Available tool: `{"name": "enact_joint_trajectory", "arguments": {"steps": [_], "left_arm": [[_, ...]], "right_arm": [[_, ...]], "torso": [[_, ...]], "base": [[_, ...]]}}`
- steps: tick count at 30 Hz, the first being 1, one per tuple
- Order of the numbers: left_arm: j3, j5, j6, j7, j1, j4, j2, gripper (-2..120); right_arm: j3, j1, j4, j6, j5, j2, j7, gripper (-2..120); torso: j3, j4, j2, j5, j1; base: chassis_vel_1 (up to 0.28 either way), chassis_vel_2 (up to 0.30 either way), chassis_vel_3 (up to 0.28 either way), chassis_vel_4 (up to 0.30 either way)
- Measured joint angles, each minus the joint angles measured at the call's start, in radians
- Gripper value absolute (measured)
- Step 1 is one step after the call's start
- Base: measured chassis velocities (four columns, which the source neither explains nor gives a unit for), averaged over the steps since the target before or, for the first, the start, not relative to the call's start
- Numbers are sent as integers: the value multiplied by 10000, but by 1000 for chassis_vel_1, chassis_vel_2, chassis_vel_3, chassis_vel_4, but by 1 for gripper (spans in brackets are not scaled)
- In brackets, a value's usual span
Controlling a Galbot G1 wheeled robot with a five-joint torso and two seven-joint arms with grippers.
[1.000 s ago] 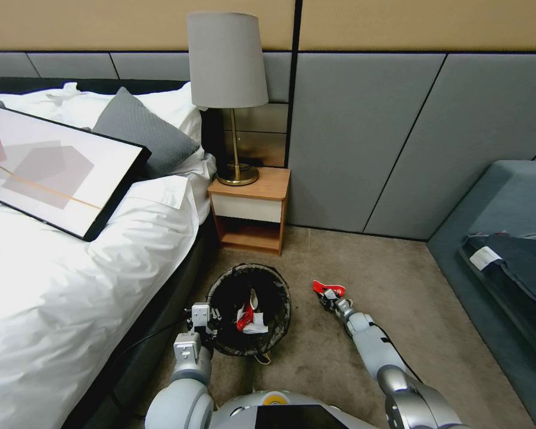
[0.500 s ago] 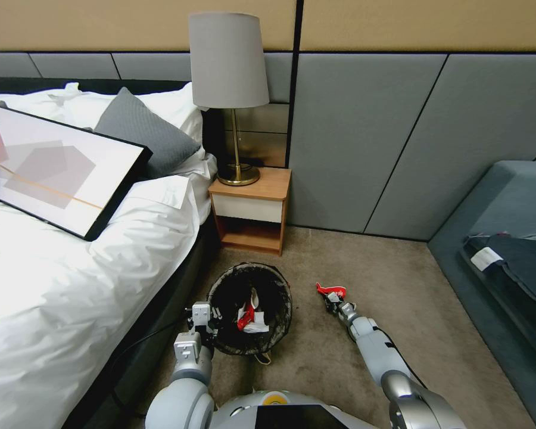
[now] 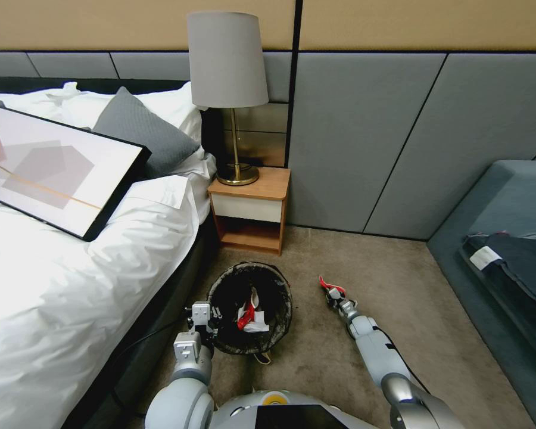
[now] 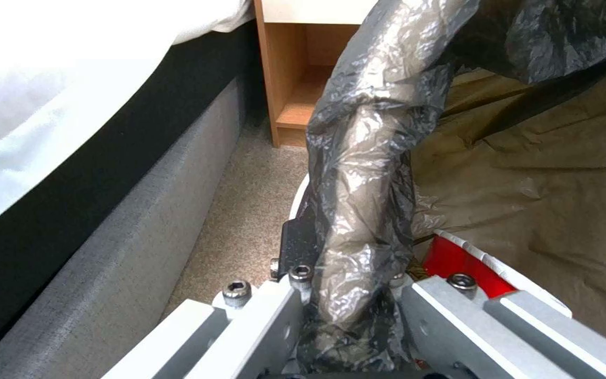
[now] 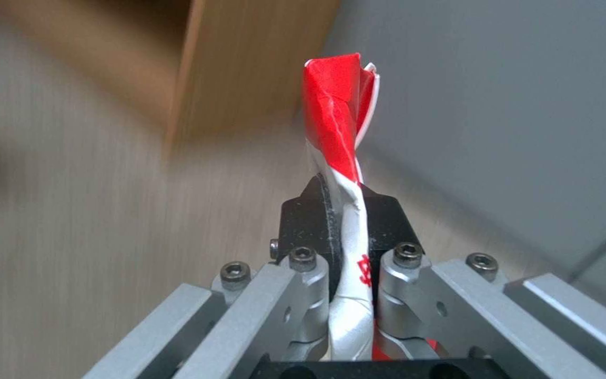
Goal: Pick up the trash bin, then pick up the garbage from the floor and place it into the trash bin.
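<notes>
The trash bin [image 3: 278, 322], round and lined with a dark bag, hangs low beside the bed. My left gripper [image 3: 211, 317] is shut on its left rim; in the left wrist view the bag-covered rim [image 4: 359, 173] runs between the fingers. Red-and-white wrappers [image 3: 248, 314] lie inside the bin [image 4: 527, 158], seen as a red-and-white piece [image 4: 466, 260] in the left wrist view. To the right of the bin, my right gripper [image 3: 333, 294] is shut on a red-and-white wrapper [image 3: 326, 284], raised off the carpet. The right wrist view shows that wrapper [image 5: 342, 142] pinched upright between the fingers.
A bed [image 3: 71, 268] with white sheets and a framed picture [image 3: 53, 167] fills the left. A wooden nightstand [image 3: 251, 208] with a lamp [image 3: 227, 77] stands beyond the bin. A grey-blue sofa [image 3: 506, 238] stands at the right. Carpet [image 3: 387, 274] lies open between them.
My right gripper has carried the red-and-white wrapper slightly up and away from me; the wrapper now stands more upright. The left gripper and bin have stayed put.
</notes>
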Motion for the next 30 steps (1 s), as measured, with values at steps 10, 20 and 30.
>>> {"name": "enact_joint_trajectory", "arguments": {"steps": [10, 20, 30], "left_arm": [[143, -72, 7, 23, -57, 102, 62, 0], [319, -35, 11, 31, -102, 162, 68, 0], [324, 0, 12, 31, -111, 135, 23, 0]], "right_arm": [[-421, -1862, 5808, -457, 2830, -270, -149, 2], [-1280, -3206, 9137, -556, 5270, -657, -2949, 2], [-3576, -3992, 9793, -770, 4974, -781, -3243, 2]], "torso": [[-1, -3, -1, 3, 0], [-2, -1, 0, 4, -1], [-2, 2, 0, -1, -1]], "base": [[0, 0, 0, 0], [0, 0, 0, 0], [0, 0, 0, 0]]}}
